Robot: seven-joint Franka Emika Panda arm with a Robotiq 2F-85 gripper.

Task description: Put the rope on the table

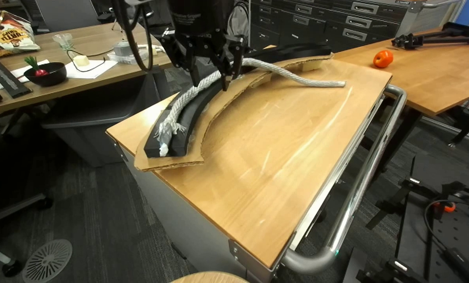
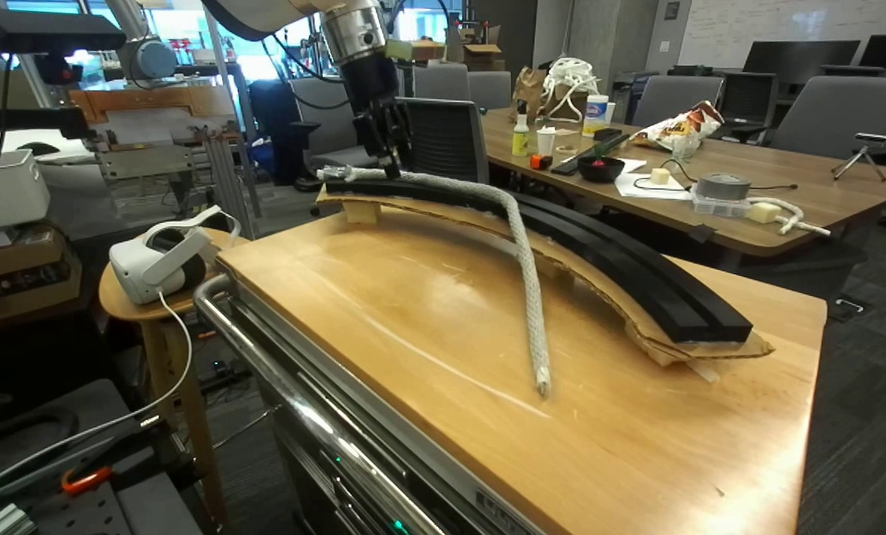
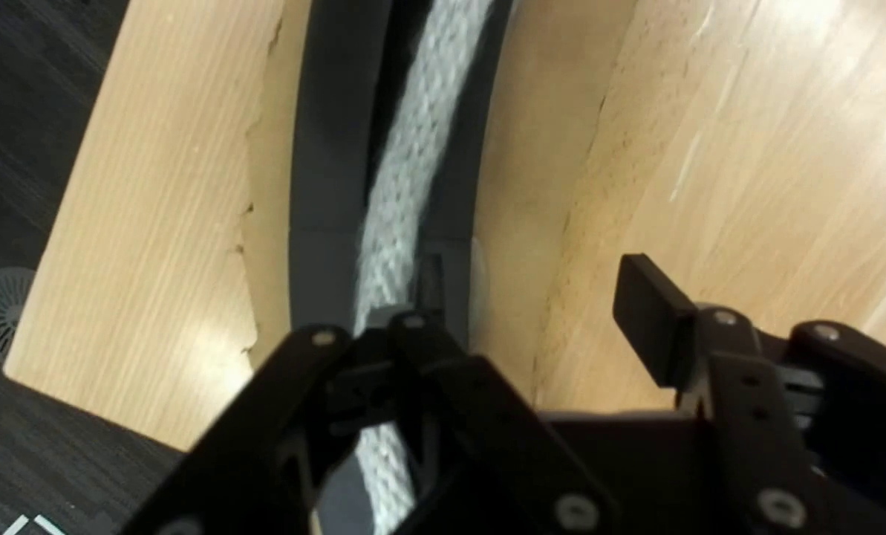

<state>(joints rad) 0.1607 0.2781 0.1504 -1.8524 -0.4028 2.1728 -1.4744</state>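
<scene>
The rope (image 1: 285,72) is pale grey-white. In both exterior views, one stretch lies along the black curved strip, and the other end bends off onto the light-brown wooden table (image 1: 289,165). In an exterior view the rope (image 2: 529,297) ends on the tabletop (image 2: 428,319). My gripper (image 1: 211,83) is open and points down over the strip near the rope's taped end. In the wrist view the gripper (image 3: 532,297) has its left finger over and beside the rope (image 3: 413,134), hiding part of it. The gap between the fingers shows cardboard and tabletop; no rope shows there.
The black curved strip (image 2: 621,260) has a groove and sits on raised cardboard (image 1: 218,114) along one side of the table. A metal tube rail (image 1: 360,196) runs along the opposite edge. A cluttered desk (image 1: 112,35), an orange tomato-like item (image 1: 383,59) and a headset (image 2: 138,267) are nearby.
</scene>
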